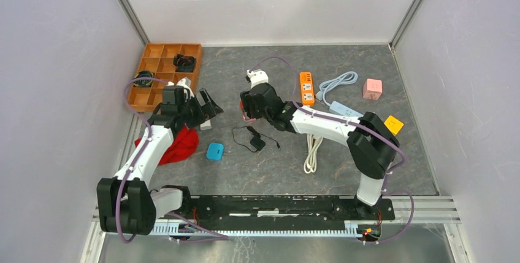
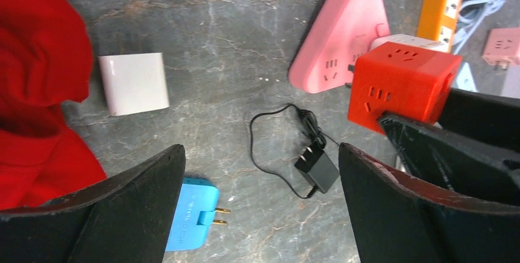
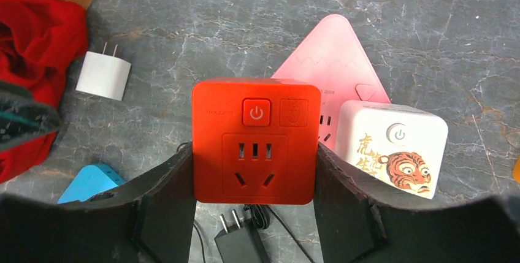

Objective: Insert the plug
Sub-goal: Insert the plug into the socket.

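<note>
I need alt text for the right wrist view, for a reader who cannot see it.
The right gripper holds a red cube socket over a grey table. Behind it lie a pink triangular socket and a white cube with a tiger print.

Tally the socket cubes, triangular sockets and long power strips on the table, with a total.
Socket cubes: 4 (red cube, white tiger cube, pink cube, yellow cube)
Triangular sockets: 1 (pink triangle)
Long power strips: 2 (orange strip, pale blue strip)
Total: 7
</note>
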You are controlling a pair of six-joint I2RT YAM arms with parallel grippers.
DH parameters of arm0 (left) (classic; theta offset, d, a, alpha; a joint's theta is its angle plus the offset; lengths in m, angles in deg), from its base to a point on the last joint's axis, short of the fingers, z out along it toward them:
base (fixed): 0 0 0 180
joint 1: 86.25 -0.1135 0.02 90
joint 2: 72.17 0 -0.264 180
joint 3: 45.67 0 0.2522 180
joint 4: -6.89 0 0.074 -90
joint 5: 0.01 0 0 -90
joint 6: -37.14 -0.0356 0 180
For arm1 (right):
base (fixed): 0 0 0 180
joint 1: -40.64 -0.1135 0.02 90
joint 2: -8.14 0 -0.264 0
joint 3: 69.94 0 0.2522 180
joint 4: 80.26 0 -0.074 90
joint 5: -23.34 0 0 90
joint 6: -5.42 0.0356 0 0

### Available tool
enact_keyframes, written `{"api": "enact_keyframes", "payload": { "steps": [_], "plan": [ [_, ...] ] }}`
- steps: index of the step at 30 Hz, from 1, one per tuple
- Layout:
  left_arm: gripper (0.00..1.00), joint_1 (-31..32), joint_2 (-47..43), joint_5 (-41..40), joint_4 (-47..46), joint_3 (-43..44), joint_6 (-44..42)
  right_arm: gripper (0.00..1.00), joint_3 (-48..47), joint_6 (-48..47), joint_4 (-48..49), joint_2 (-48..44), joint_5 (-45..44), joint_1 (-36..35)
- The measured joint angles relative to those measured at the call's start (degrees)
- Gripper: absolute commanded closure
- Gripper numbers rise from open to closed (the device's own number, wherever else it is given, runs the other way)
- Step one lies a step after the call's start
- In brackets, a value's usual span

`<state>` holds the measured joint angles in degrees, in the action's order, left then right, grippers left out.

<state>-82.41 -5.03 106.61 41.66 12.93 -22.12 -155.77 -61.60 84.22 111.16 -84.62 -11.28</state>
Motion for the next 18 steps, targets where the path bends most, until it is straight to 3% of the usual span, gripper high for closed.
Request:
{"api": "enact_keyframes", "payload": {
  "steps": [9, 18],
  "plan": [
    [0.00, 0.0, -3.2, -4.6, 0.0, -3.9, -1.3, 0.67, -6.9, 3.4, -8.5, 5.0, -2.3, 0.0],
    [0.00, 0.0, -4.4, -5.7, -0.1, -4.0, -1.5, 0.67, -7.0, 4.2, -9.6, 6.4, -3.1, -0.1]
  ]
}}
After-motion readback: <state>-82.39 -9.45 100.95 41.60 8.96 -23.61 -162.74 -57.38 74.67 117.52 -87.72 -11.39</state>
